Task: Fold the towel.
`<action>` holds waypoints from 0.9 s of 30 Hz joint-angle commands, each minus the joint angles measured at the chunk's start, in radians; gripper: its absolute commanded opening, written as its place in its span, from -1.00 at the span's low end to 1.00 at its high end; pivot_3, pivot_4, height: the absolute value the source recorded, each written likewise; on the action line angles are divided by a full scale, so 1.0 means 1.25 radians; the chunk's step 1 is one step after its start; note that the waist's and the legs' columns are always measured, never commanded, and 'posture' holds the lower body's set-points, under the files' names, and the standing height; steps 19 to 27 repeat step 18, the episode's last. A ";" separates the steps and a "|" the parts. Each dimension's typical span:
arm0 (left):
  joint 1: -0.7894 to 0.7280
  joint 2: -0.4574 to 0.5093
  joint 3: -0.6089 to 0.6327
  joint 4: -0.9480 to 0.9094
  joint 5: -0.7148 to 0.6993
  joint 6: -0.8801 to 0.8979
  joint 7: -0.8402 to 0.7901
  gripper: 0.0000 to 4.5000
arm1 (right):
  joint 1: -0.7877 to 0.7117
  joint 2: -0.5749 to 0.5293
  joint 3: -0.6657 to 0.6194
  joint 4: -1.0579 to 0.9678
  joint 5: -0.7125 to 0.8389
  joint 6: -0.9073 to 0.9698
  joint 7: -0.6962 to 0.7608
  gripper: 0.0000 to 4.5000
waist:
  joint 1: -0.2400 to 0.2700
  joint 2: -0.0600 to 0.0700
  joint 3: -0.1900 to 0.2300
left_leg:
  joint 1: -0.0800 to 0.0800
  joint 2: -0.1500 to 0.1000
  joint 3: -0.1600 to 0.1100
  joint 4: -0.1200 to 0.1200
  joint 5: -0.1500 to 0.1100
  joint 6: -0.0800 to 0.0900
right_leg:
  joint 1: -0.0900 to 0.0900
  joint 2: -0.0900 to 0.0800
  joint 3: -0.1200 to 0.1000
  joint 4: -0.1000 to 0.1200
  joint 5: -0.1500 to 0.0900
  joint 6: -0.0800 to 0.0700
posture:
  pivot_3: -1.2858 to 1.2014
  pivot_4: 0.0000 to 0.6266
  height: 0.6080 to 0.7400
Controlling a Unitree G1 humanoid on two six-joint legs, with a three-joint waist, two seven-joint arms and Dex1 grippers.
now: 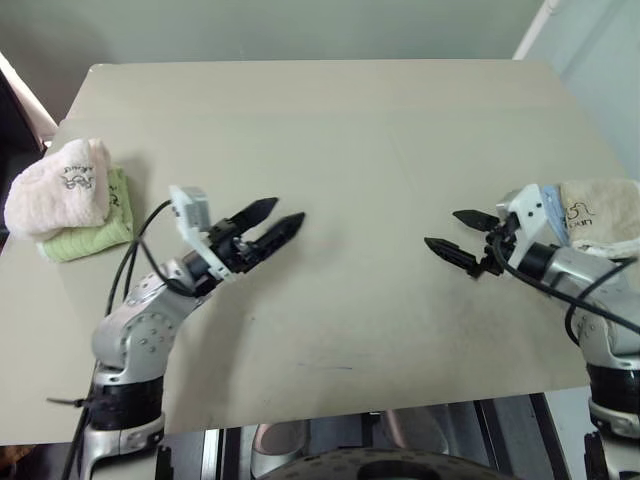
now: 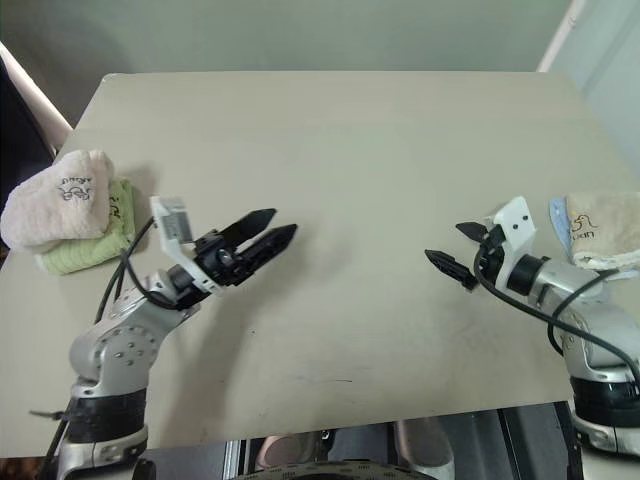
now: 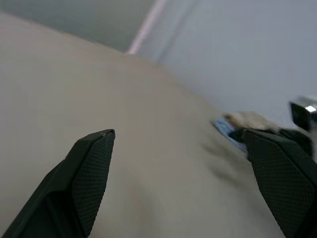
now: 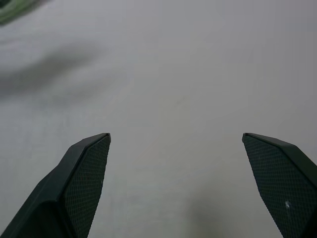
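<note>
Both jaws gape; towel (image 1: 60,186) tops green towel (image 1: 92,236).

You're looking at a plain test room, lab-like: one bare beige table (image 1: 330,150), blank grey-green wall (image 1: 280,30) behind it, a white pipe (image 1: 535,30) in the corner, folded towels (image 1: 70,200) staged at the table's edges.

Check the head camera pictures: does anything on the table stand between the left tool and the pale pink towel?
Nothing visible does. The pink towel lies folded on a lime-green towel at the table's left edge. The left tool, open, points away from it toward the middle, with bare tabletop between.
</note>
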 commanded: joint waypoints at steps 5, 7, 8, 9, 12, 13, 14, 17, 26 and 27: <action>-0.088 0.004 -0.132 0.107 0.180 -0.218 -0.266 0.99 | 0.101 0.010 -0.074 -0.164 0.078 0.009 -0.025 1.00 | 0.000 0.001 0.000 | -0.001 0.000 0.000 0.000 -0.001 0.001 | 0.000 0.000 0.000 0.000 -0.001 0.001 | 0.03 -0.52 1.00; -0.096 0.010 -0.137 0.135 0.200 -0.251 -0.308 0.99 | 0.100 0.014 -0.066 -0.178 0.086 0.019 -0.038 1.00 | -0.003 0.001 0.000 | -0.001 0.000 0.000 0.001 -0.002 0.002 | 0.000 0.000 0.000 -0.001 -0.001 0.002 | 0.03 -0.52 1.00; -0.092 0.024 -0.148 0.141 0.218 -0.281 -0.351 0.99 | 0.103 0.009 -0.057 -0.183 0.082 0.019 -0.039 1.00 | -0.004 0.001 0.000 | -0.001 0.000 0.000 0.001 -0.002 0.002 | 0.000 0.000 0.000 -0.001 -0.001 0.002 | 0.03 -0.52 1.00; -0.088 0.034 -0.154 0.150 0.230 -0.304 -0.384 0.99 | 0.105 0.005 -0.049 -0.186 0.079 0.018 -0.037 1.00 | -0.006 0.001 0.000 | -0.001 0.000 0.000 0.001 -0.002 0.002 | 0.000 0.000 0.001 -0.001 -0.002 0.003 | 0.03 -0.52 1.00; -0.080 0.034 -0.165 0.182 0.260 -0.352 -0.428 0.99 | 0.117 -0.006 -0.039 -0.185 0.068 0.008 -0.028 1.00 | -0.005 0.002 -0.001 | -0.002 0.000 -0.001 0.000 -0.002 0.002 | 0.000 0.000 0.000 -0.001 -0.003 0.006 | 0.03 -0.52 1.00; -0.077 0.031 -0.171 0.193 0.274 -0.368 -0.434 0.99 | 0.119 -0.008 -0.037 -0.185 0.066 0.007 -0.028 1.00 | -0.005 0.002 -0.001 | -0.002 0.000 -0.001 0.000 -0.002 0.003 | 0.000 0.000 0.000 -0.001 -0.003 0.005 | 0.03 -0.52 1.00; -0.071 0.027 -0.177 0.195 0.285 -0.380 -0.437 0.99 | 0.120 -0.007 -0.041 -0.188 0.072 0.009 -0.033 1.00 | -0.005 0.003 -0.001 | -0.002 0.000 -0.001 0.000 -0.003 0.003 | 0.000 -0.001 0.000 -0.001 -0.003 0.005 | 0.03 -0.52 1.00; -0.062 0.011 -0.179 0.189 0.285 -0.379 -0.428 0.99 | 0.117 -0.002 -0.049 -0.197 0.087 0.017 -0.044 1.00 | -0.005 0.003 -0.001 | -0.005 0.000 -0.001 0.001 -0.003 0.005 | -0.001 -0.001 0.000 -0.001 -0.003 0.004 | 0.03 -0.52 1.00; -0.059 0.004 -0.180 0.193 0.286 -0.380 -0.426 0.99 | 0.122 -0.004 -0.047 -0.197 0.082 0.011 -0.043 1.00 | -0.005 0.003 -0.001 | -0.006 0.000 -0.001 0.002 -0.004 0.005 | -0.002 -0.001 0.000 -0.001 -0.003 0.004 | 0.03 -0.52 1.00; -0.059 0.004 -0.180 0.193 0.286 -0.380 -0.426 0.99 | 0.122 -0.004 -0.047 -0.197 0.082 0.011 -0.043 1.00 | -0.005 0.003 -0.001 | -0.006 0.000 -0.001 0.002 -0.004 0.005 | -0.002 -0.001 0.000 -0.001 -0.003 0.004 | 0.03 -0.52 1.00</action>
